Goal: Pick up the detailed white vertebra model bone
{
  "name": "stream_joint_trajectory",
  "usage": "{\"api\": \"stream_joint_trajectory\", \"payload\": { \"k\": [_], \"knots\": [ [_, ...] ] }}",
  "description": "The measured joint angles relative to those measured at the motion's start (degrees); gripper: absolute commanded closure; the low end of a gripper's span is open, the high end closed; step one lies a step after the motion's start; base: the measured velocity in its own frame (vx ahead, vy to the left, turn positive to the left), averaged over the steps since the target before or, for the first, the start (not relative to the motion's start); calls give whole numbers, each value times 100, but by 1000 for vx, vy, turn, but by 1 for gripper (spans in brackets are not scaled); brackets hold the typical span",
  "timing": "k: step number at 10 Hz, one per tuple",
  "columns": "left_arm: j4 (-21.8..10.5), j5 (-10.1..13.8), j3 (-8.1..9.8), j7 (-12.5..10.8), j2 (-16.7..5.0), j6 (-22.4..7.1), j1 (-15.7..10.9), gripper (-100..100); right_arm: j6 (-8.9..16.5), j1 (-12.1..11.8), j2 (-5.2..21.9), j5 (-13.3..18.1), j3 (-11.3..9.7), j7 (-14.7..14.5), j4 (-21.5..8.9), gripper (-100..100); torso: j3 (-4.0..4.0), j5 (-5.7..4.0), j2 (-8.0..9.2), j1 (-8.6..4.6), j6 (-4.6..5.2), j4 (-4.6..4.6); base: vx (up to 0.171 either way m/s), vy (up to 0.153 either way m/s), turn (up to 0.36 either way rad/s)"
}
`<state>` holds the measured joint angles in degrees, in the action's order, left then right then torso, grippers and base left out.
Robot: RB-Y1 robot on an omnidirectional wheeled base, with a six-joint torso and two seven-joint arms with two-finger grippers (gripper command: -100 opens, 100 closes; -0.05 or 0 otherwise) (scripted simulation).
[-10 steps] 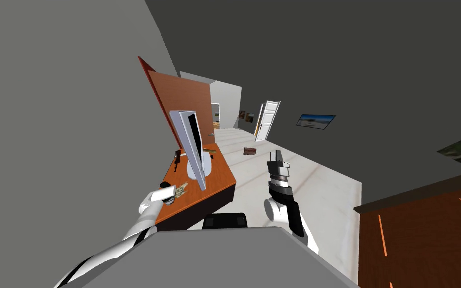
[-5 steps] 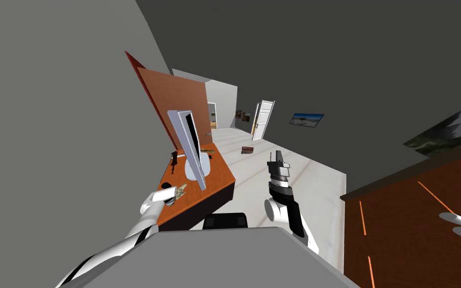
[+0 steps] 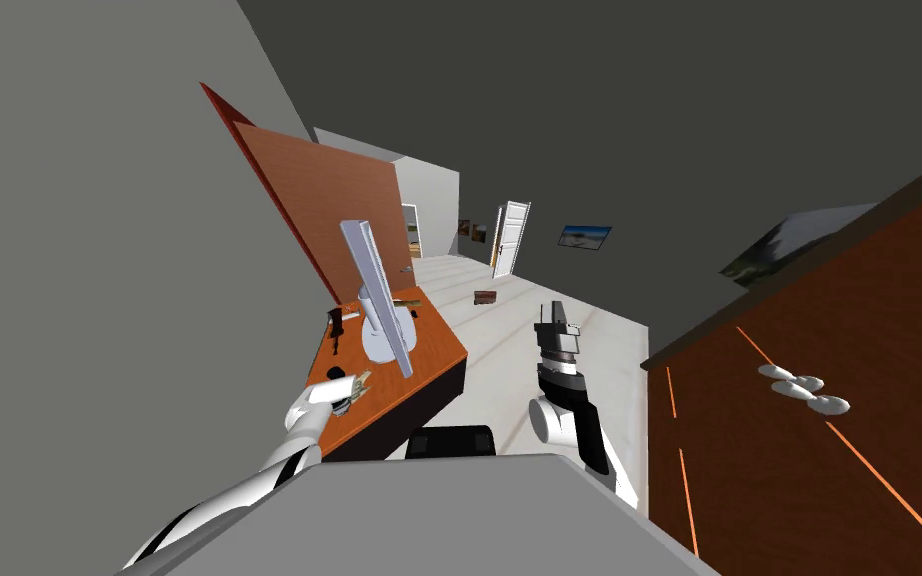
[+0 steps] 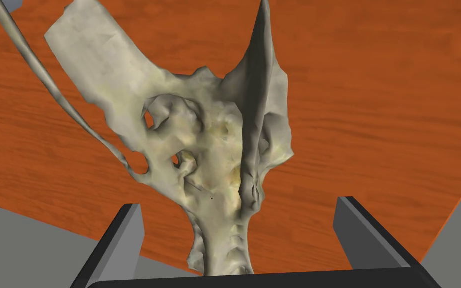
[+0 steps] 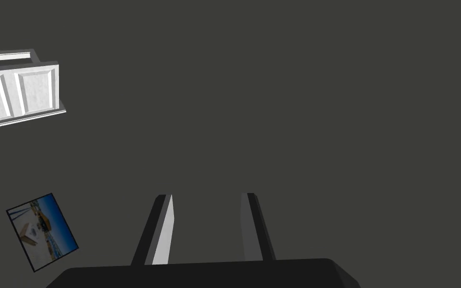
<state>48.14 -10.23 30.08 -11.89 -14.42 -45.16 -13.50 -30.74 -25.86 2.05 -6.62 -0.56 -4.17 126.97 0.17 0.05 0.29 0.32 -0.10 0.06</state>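
Left gripper [image 4: 237, 202] gapes wide, its fingers straddling the cream bone [image 4: 199, 135] on the orange desk [image 4: 374, 100] at my ten o'clock. The bone looks rigid and light, with brittle thin wings, so better to pinch the thick central body. Right gripper [image 5: 207, 196], at one o'clock, stands narrowly parted and empty.

No legible text, label, brand, number or sign can be read on any surface in view.
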Motion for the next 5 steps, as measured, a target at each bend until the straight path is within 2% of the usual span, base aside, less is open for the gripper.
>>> {"api": "stream_joint_trajectory", "payload": {
  "k": [1, 2, 3, 5],
  "knots": [
    [-58, -94, 32, -146, 16, 19, -15, -100, 0, 0, 0, 0, 0, 0, 0, 0, 1, 0, 1, 0, 1, 0, -78, 64, -242],
    [-131, -202, 61, -303, 37, 49, -40, -100, 0, 0, 0, 0, 0, 0, 0, 0, 1, 0, 1, -4, 1, 0, -35, 27, -45],
    [-139, -215, 64, -340, 40, 56, -43, 100, 0, -1, 0, 0, 0, 0, 0, 0, -6, -3, -12, -14, -4, -2, -7, 5, 8],
    [-142, -213, 64, -337, 42, 50, -38, 100, 0, -2, -1, 0, 0, 0, 0, 0, -16, -6, -30, -22, 0, -4, -3, 0, 1]
  ]
}}
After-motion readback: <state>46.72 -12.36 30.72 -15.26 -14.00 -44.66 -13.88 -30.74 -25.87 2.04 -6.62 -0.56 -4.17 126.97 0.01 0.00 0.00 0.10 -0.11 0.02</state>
